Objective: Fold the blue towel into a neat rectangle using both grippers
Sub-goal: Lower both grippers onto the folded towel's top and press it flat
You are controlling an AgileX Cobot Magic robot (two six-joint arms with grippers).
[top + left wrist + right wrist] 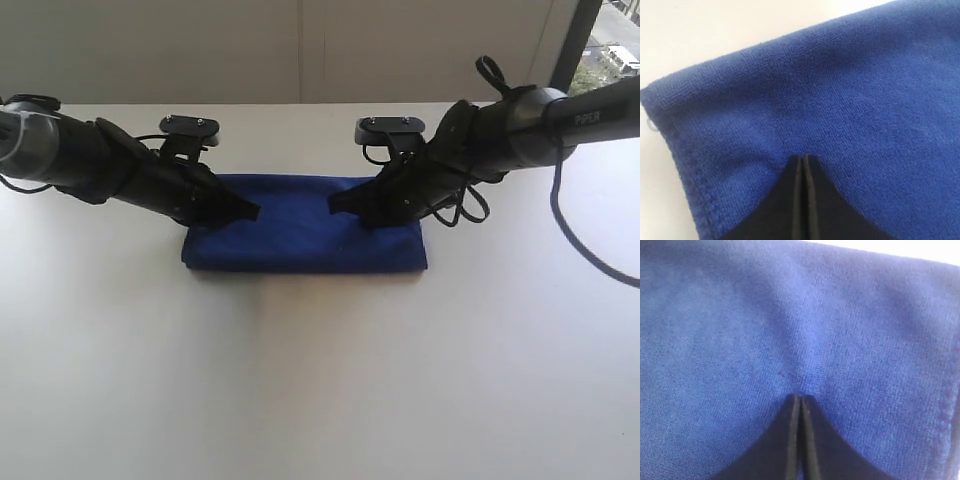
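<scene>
Left gripper point(254, 212) is nearly shut, jaws stopped just short of each other, most likely on a thin bit of towel, its tip down at the left half of the towel point(300, 240). Right gripper point(335, 203) mirrors it over the towel's right half, but squeezed fully closed and empty as far as I can see. The two tips point inward at each other across the towel's middle, well apart.

The towel lies on the table point(320, 380) as a long, low band, its near edge straight and its corners fairly square. It reads as already doubled over, though I can't count the layers.

Up close on the left, the nearly closed tip point(803, 157) sits right at the nap, with a stitched hem and one towel corner just off to its side. A faint dimple shows at the tip, so it may be pinching the cloth, but the grip is hard to call. On the right, the tip point(799, 397) meets smooth cloth the same way, with a hem near the towel's end.

Why closed jaws? My guess is that the tips are dragging the folded towel across the table toward the front, and one arm on each half keeps the pull even so the band doesn't skew.

By my reckoning the task is well along. If another fold is wanted, both jaws must open and find a hem first.
</scene>
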